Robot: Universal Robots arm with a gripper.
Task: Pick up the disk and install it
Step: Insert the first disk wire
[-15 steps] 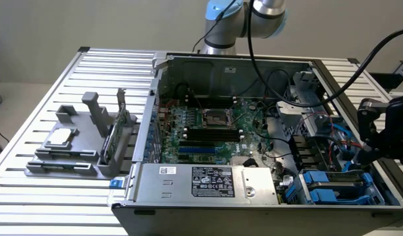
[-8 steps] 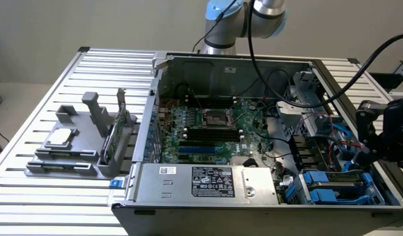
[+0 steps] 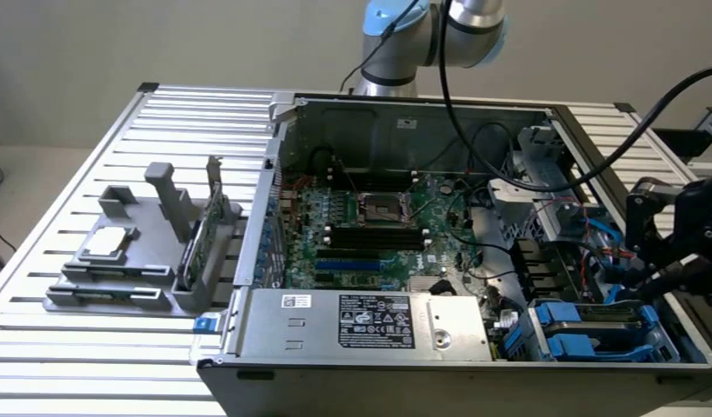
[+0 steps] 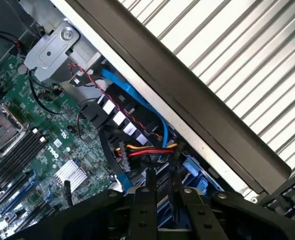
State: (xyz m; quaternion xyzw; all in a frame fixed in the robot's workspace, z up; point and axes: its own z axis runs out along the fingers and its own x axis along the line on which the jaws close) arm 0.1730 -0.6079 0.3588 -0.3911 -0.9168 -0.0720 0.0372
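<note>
- I am counting one arm [image 3: 431, 35], one end effector [image 3: 657, 276], one open computer case [image 3: 449, 391] and one disk [image 3: 594, 317]. One slatted table [image 3: 54, 365] is carrying the case.
- Outside the case, off its wall on the exterior view's left, one grey fixture [image 3: 136, 261] is standing with one small square chip [image 3: 108, 243] lying on it.
- Inside the case I am seeing one motherboard [image 3: 379, 226] and one silver box with stickers [image 3: 368, 321], which is sitting along the case's near wall.
- The disk is standing on edge in the case's near corner on the exterior view's right, beside the silver box and framed by its blue carrier.
- The end effector [image 4: 162, 176] is hanging over that same corner, just above the disk. In the wrist view its two fingers [image 4: 148, 192] are standing a little apart, gripping nothing.
- I cannot tell whether the fingertips are touching the carrier.
- The end effector's black body is hiding part of the case wall behind it, and the picture's edge is cutting it off.
- A piece of blue plastic [image 4: 192, 167] is showing past the fingers, but I cannot tell what it belongs to.
- A blue cable [image 4: 132, 100] and a red-and-yellow wire bundle [image 4: 147, 148] are crowding the space between the motherboard [image 4: 47, 165] and the case's dark rim [image 4: 187, 100].
- That rim is running close beside the end effector, and bare table slats [image 4: 237, 50] are lying open beyond it.
</note>
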